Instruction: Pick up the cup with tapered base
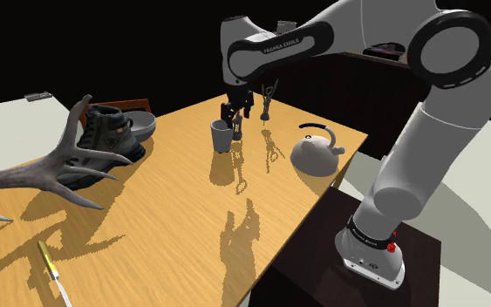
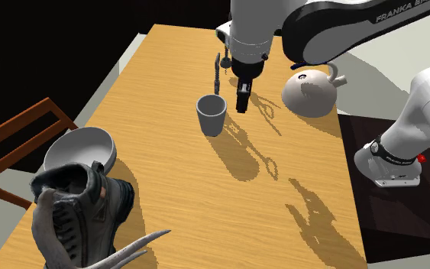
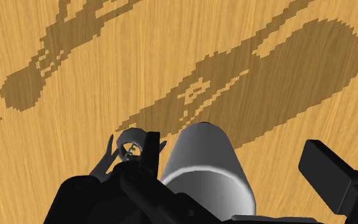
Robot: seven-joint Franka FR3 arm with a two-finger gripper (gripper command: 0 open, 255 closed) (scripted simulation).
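The grey cup (image 1: 221,136) is seen upright on the wooden table (image 1: 173,227), near the pale kettle (image 1: 315,153). The black gripper (image 1: 237,122) is poised just beside its rim. In the wrist view the fingers are spread wide with the cup between them, and nothing is gripped. "FRANKA EMIKA" can be read on the white arm (image 1: 274,48).

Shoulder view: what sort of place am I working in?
Likely a dining or kitchen corner of a house: a wooden table with a chair beside it, carrying a kettle, a bowl and a grey cup.
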